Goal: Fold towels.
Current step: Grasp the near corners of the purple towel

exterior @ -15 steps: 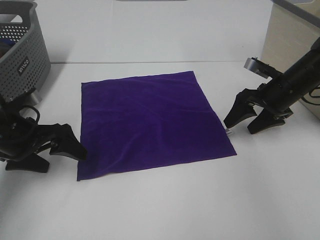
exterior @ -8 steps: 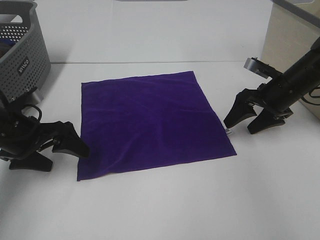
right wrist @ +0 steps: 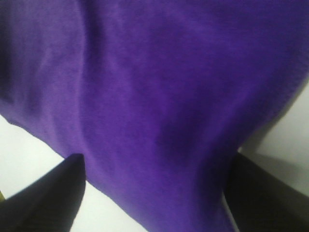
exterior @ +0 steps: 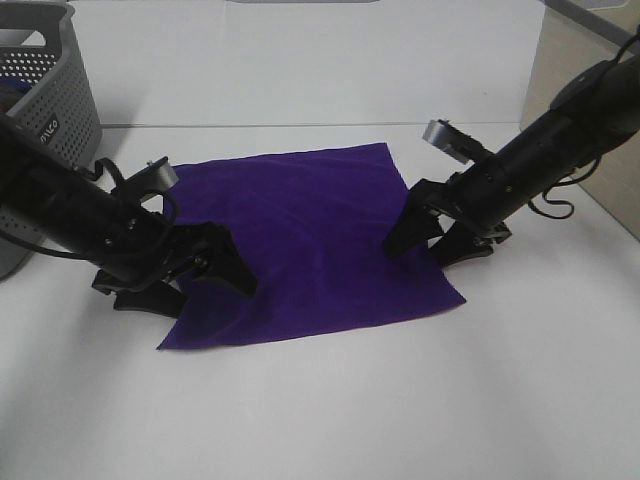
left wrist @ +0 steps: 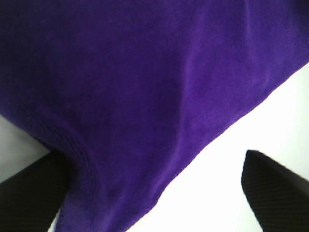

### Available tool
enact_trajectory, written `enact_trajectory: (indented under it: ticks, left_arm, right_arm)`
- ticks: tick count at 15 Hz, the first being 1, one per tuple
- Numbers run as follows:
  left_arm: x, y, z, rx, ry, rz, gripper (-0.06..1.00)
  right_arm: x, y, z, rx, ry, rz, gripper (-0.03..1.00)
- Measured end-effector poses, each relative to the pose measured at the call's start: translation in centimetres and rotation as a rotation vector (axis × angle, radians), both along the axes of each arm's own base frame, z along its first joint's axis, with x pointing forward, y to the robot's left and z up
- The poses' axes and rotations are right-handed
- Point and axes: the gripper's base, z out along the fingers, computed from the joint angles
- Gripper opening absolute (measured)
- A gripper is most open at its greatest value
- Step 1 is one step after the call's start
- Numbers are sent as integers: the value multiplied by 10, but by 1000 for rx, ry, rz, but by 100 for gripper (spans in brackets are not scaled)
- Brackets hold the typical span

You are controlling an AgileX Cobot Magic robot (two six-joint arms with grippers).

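Observation:
The deep purple towel (exterior: 305, 235) lies spread flat on the white table (exterior: 330, 410). My left gripper (exterior: 192, 280) is open and low at the towel's left edge, near its front left corner. In the left wrist view the towel (left wrist: 145, 87) lies between the two black fingers (left wrist: 29, 193), with its hem by one of them. My right gripper (exterior: 425, 248) is open and low over the towel's right edge. In the right wrist view the towel (right wrist: 159, 96) fills the gap between the fingers (right wrist: 43, 198). The white tag is hidden.
A grey perforated basket (exterior: 45, 110) stands at the back left, close behind the left arm. A beige panel (exterior: 565, 70) rises at the back right. Bare white table lies in front of the towel.
Both grippers have moved inward from beside the towel onto its left and right edges. The towel's left edge has been pushed slightly to the right.

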Motion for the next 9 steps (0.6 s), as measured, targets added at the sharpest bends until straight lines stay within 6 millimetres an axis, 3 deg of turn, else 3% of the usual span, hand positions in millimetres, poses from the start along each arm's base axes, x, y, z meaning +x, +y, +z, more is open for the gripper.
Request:
enact_trajectory:
  ticks: [2, 5, 7, 9]
  left_arm:
    - [5, -9, 0, 3, -8, -35, 89]
    - [13, -15, -4, -3, -4, -63, 83]
    - [14, -15, -9, 9, -2, -53, 62]
    - [15, -14, -16, 21, 5, -43, 26]
  right_arm:
    - [-2, 27, -4, 11, 28, 45, 74]
    - [-2, 44, -4, -24, 24, 102, 63]
    - [-1, 42, -7, -56, 21, 99, 48]
    - [-1, 40, -10, -87, 24, 87, 26]
